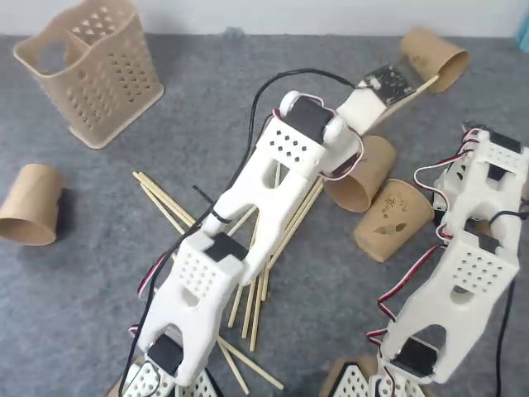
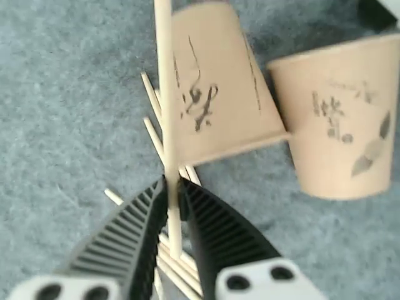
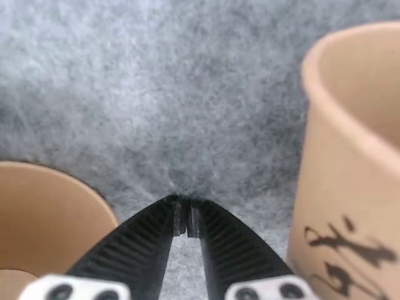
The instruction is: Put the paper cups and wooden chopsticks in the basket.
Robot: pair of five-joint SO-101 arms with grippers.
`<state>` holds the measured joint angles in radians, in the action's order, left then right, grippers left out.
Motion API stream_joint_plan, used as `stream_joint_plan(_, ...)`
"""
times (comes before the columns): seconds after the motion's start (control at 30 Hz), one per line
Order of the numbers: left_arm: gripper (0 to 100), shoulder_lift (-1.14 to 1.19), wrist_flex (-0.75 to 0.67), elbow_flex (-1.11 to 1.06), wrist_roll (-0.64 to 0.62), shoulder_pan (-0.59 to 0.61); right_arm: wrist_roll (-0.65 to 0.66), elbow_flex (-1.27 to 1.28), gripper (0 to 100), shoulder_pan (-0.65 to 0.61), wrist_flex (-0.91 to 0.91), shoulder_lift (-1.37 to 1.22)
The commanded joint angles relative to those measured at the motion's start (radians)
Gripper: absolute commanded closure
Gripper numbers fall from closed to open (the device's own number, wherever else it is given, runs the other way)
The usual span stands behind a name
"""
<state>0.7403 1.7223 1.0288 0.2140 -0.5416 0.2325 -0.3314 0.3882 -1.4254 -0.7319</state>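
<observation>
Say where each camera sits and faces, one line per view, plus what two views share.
High view: fixed above the table, looking down on the left arm, right arm, basket and chopstick pile.
Left wrist view: on the left wrist, looking down past the left gripper, shut on a chopstick, at two tipped cups.
Right wrist view: on the right wrist, looking down past the shut right gripper at table between two paper cups.
Shared: high and left wrist views both show the chopstick pile.

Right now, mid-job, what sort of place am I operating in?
Probably a robot practice bench rather than a real kitchen: everything sits on a grey felt mat, two white arms stand side by side, and paper cups, chopsticks and a basket are scattered about as props.
</observation>
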Motion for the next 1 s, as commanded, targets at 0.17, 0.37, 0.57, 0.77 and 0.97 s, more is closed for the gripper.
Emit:
stream_joint_plan(0.17,99,-0.249,-0.040,-0.225,-0.133,0.049,-0.017,-0.002,99.0,-0.041,0.050,-0.045)
stream_joint_plan(0.37,99,-0.275,-0.071,-0.346,-0.224,0.158,-0.009,-0.003,99.0,-0.005,0.053,-0.044)
stream_joint_plan(0.57,99,-0.276,-0.133,-0.492,-0.147,0.130,-0.006,0.002,99.0,0.041,0.005,-0.036)
stream_joint_plan(0.77,99,-0.431,-0.198,-0.679,-0.144,0.132,-0.006,0.003,99.0,0.065,-0.053,0.041)
stream_joint_plan(0.97,99,-0.697,-0.345,-1.059,-0.155,0.133,-0.006,0.011,99.0,0.067,-0.120,0.145)
